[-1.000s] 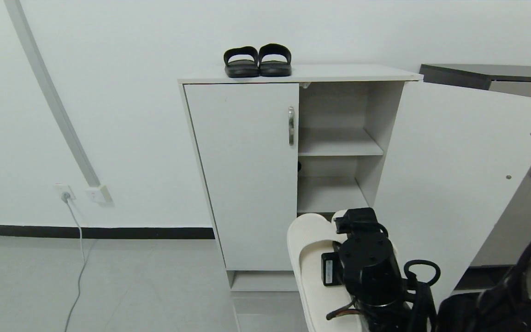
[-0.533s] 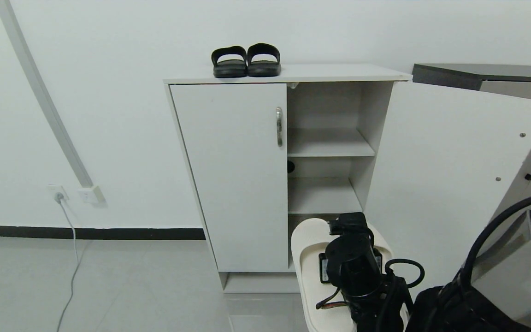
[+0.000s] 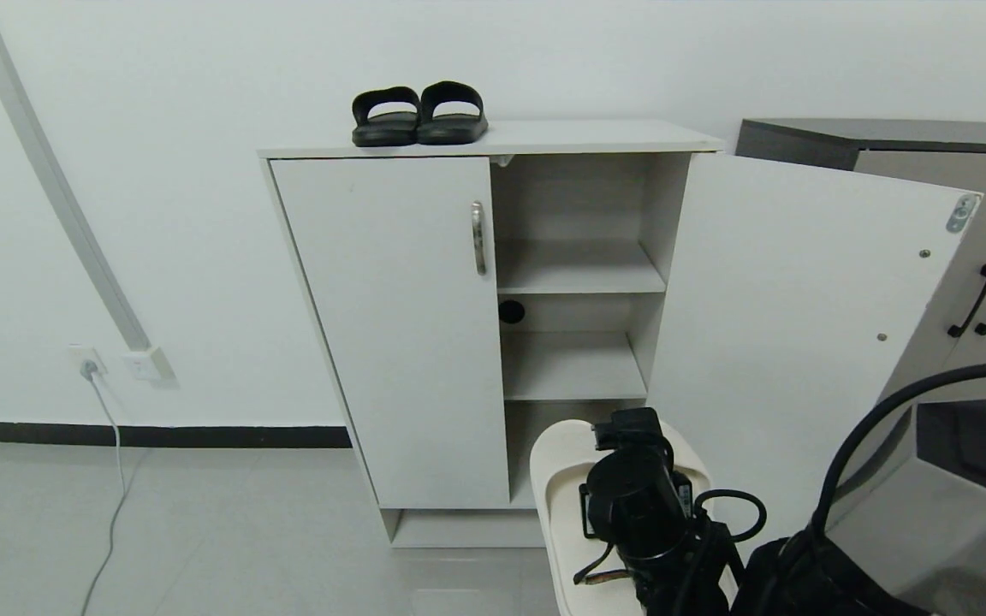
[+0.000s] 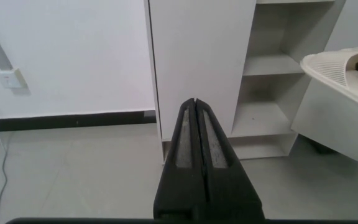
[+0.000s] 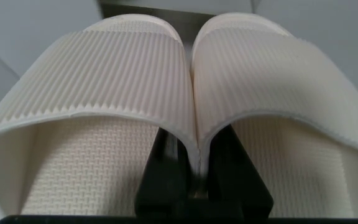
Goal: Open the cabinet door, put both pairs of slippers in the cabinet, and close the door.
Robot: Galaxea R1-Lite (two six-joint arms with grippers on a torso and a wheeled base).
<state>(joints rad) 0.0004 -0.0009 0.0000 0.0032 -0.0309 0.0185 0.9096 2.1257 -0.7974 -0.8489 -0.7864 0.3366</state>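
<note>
Cabinet (image 3: 596,135), white, two doors: left door (image 3: 390,325) shut, right door (image 3: 784,342) swung wide, two shelves showing inside. Black slippers (image 3: 418,114), one pair, side by side on the cabinet top above the left door. White slippers (image 3: 566,479), one pair, held side by side just before the lowest open compartment. Right pincer (image 5: 196,168) pinching the white slippers' adjoining inner edges together. Left pincer (image 4: 194,106) pressed together, above the floor (image 4: 73,168), facing the left door.
</note>
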